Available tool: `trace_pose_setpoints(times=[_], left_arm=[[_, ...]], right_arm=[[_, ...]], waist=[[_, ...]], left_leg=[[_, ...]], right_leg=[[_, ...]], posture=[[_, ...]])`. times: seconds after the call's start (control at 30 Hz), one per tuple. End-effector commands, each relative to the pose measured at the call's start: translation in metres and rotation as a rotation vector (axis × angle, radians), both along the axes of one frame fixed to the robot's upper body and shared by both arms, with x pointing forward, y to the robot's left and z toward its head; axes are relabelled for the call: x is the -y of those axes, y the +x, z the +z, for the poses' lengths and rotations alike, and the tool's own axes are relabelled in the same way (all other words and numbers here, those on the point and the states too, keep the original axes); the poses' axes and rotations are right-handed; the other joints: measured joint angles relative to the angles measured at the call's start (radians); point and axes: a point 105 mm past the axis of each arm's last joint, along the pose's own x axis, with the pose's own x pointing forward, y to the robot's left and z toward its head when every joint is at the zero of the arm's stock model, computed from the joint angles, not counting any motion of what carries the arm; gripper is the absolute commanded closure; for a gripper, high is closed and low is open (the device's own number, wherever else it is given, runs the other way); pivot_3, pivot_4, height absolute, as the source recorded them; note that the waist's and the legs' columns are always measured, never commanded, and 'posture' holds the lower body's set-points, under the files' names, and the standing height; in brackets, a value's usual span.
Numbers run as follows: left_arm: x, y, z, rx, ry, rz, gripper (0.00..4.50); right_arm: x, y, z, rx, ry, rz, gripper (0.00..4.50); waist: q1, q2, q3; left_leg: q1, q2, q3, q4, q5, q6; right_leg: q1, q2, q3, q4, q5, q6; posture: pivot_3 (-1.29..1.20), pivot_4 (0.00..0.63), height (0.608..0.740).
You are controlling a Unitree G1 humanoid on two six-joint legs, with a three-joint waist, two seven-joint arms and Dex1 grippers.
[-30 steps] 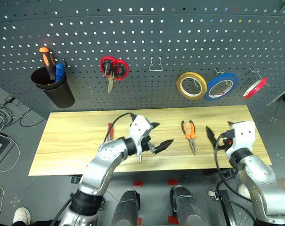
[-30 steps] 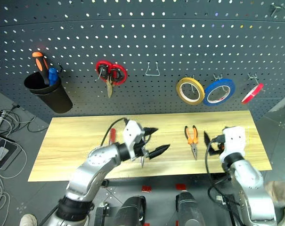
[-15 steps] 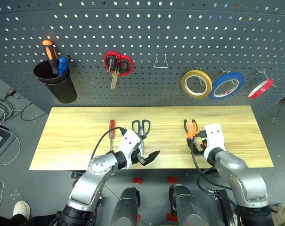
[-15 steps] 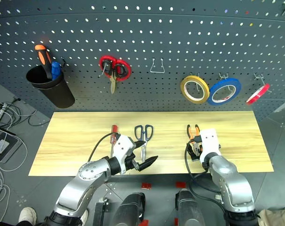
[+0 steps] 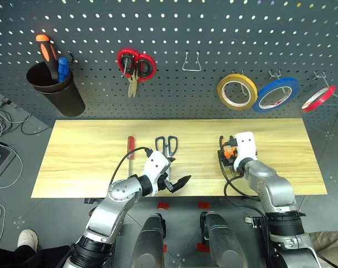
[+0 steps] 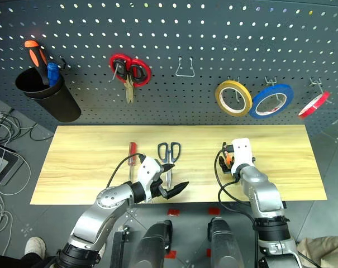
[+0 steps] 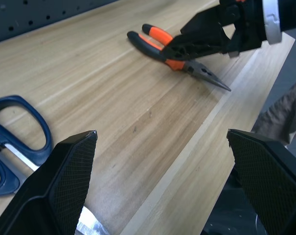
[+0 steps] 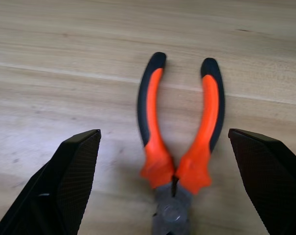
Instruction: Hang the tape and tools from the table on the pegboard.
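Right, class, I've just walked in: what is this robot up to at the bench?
It is tidying tools from the table onto the pegboard. The right gripper is open over the pliers, which lie flat between its fingers, not gripped. The left gripper hangs open near the table's front edge beside the dark-blue scissors. The red screwdriver lies untouched. The red tape already hangs on a hook.

Yellow tape roll (image 5: 237,91): hangs on a hook, just left of the blue one.
Blue tape roll (image 5: 275,94): hangs on its own hook.
Red-handled scissors (image 5: 134,66): hang blades down.
Black cup (image 5: 52,94): holds an orange screwdriver (image 5: 45,51) and a blue screwdriver (image 5: 63,68).
Cables (image 5: 2,125): lie on the grey floor.
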Motion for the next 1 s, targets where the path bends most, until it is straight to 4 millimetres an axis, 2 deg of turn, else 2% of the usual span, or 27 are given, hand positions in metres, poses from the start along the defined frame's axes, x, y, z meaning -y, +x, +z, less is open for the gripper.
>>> trace_pose_setpoints(times=[0.03,0.37,0.47,0.53,0.57,0.83,1.0], left_arm=[[0.008,-0.006,0.01,0.026,-0.028,-0.025,0.0],[0.011,-0.003,0.015,0.028,-0.038,-0.026,0.0],[0.012,-0.001,0.017,0.034,-0.042,-0.024,0.0],[0.012,-0.001,0.018,0.035,-0.043,-0.024,0.0],[0.012,-0.001,0.018,0.036,-0.044,-0.023,0.0],[0.015,0.0,0.021,0.044,-0.049,-0.033,0.0],[0.017,0.004,0.032,0.061,-0.083,-0.031,0.0]], right_arm=[[0.002,0.008,0.002,0.015,-0.027,-0.007,0.03],[0.003,0.022,0.004,-0.022,-0.033,-0.016,0.03],[0.004,0.022,0.005,-0.023,-0.028,-0.024,0.65],[0.004,0.022,0.006,-0.021,-0.029,-0.029,1.33],[0.005,0.022,0.006,-0.019,-0.03,-0.034,1.48],[0.011,0.024,0.011,-0.005,-0.034,-0.052,1.48],[0.003,0.014,0.022,0.032,-0.014,0.038,1.48]], waist=[[0.0,0.0,0.007],[0.003,0.0,0.024],[0.005,0.0,0.026],[0.006,0.0,0.027],[0.007,0.0,0.027],[0.01,0.0,0.029],[0.015,0.0,0.029]], left_leg=[[0.0,0.0,0.0,0.0,0.0,0.0],[-0.002,0.001,0.0,0.0,0.0,0.0],[-0.003,0.001,-0.001,0.0,0.0,0.0],[-0.003,0.001,-0.001,0.0,0.0,0.0],[-0.003,0.001,-0.001,0.0,0.0,0.0],[-0.003,0.001,-0.001,0.0,0.0,0.0],[-0.004,0.001,-0.002,0.0,0.0,0.0]], right_leg=[[0.0,0.0,0.0,0.0,0.0,0.0],[-0.002,0.0,-0.001,0.0,0.0,0.0],[-0.002,0.0,-0.001,0.0,0.0,0.0],[-0.002,0.0,-0.001,0.0,0.0,0.0],[-0.002,0.0,-0.001,0.0,0.0,0.0],[-0.002,0.0,-0.001,-0.001,0.0,0.0],[-0.003,0.0,-0.002,-0.002,0.0,0.0]], posture=[[0.11,0.461,0.74],[0.12,0.467,0.74],[0.12,0.466,0.74],[0.12,0.465,0.74],[0.12,0.463,0.74],[0.11,0.452,0.74],[0.1,0.419,0.74]])
